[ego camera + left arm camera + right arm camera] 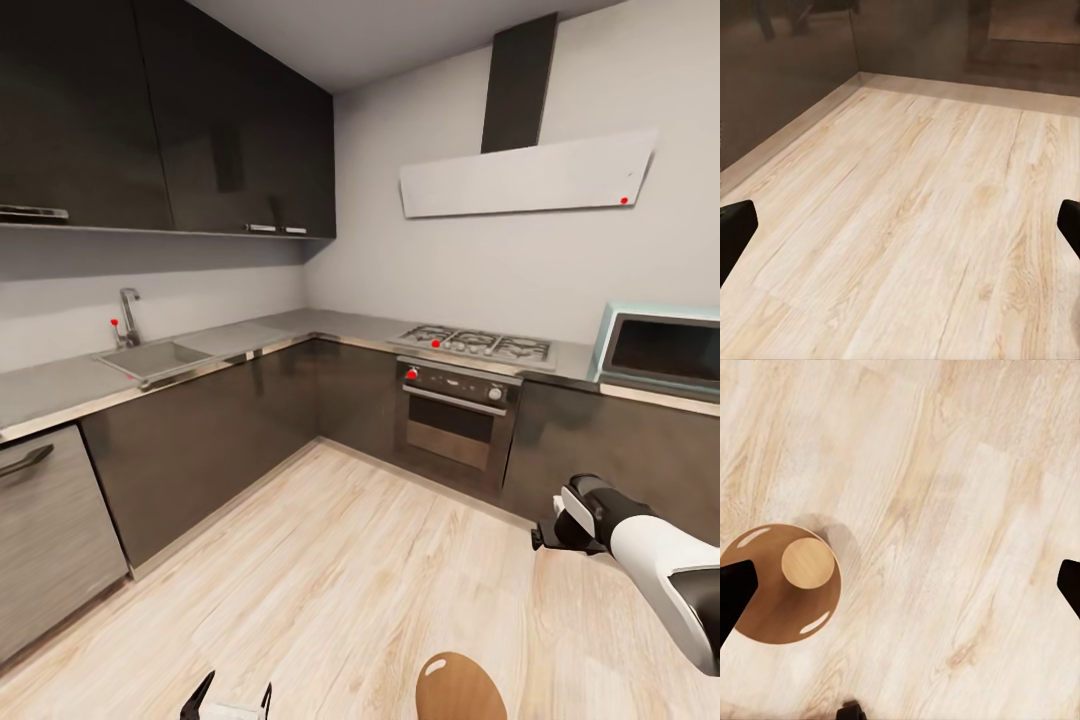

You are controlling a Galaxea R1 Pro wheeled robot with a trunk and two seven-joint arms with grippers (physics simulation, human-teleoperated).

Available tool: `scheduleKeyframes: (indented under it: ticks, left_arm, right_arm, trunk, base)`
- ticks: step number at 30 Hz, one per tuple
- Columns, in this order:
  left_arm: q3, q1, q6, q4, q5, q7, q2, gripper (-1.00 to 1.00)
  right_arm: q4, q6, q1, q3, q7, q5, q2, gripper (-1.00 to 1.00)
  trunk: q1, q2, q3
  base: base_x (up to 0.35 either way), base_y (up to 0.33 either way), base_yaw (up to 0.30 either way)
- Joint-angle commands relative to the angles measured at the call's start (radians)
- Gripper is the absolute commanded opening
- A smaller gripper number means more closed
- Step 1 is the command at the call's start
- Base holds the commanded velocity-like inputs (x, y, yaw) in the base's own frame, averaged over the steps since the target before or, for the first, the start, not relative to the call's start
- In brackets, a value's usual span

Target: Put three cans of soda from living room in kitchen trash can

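I am in the kitchen, on its pale wood floor. The tash can (445,680) stands at the bottom edge of the head view, its orange-brown inside showing. In the right wrist view I look straight down into its open mouth (765,607), which lies off to one side of my right gripper (900,585). That gripper is open with nothing between its fingers, and its arm (545,537) hangs at the right. My left gripper (237,690) is low in front of me, also open (900,225) and empty above bare floor. The cans of soda are out of view.
An L-shaped run of dark cabinets carries a sink (150,357), a gas hob (475,345) above an oven (455,420), and a teal microwave (660,350). A steel dishwasher front (45,530) is at the left. Open floor (350,560) lies between me and the cabinets.
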Motion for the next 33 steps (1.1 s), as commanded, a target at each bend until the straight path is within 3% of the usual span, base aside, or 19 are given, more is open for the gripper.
scheduleKeyframes:
  ticks: [1,12,29,32,33]
  left_arm:
    - [0.000,0.000,0.000,0.000,0.000,0.000,0.000,1.00]
    - [0.000,0.000,0.000,0.003,-0.002,0.001,0.000,1.00]
    - [-0.001,0.000,0.000,0.004,-0.003,0.001,0.000,1.00]
    - [-0.001,0.000,0.000,0.004,-0.004,0.001,0.000,1.00]
    - [-0.001,0.000,0.000,0.004,-0.004,0.001,0.000,1.00]
  right_arm:
    - [0.000,0.000,0.000,0.000,0.000,0.000,0.000,1.00]
    - [0.001,0.001,0.000,0.000,0.002,-0.001,0.000,1.00]
    - [0.009,0.004,0.000,0.001,0.002,0.000,0.001,1.00]
    - [0.013,0.003,0.000,0.001,0.001,0.000,0.007,1.00]
    - [0.015,0.003,0.001,0.002,-0.002,0.000,0.024,1.00]
  trunk:
    - [0.000,0.000,-0.001]
    - [0.000,0.000,-0.016]
    - [0.065,-0.119,-0.096]
    - [0.077,-0.140,-0.110]
    - [0.080,-0.147,-0.115]
  base:
    - [0.000,0.000,0.000]
    - [0.000,0.000,0.000]
    - [0.000,0.000,0.000]
    - [0.000,0.000,0.000]
    - [0.000,0.000,0.000]
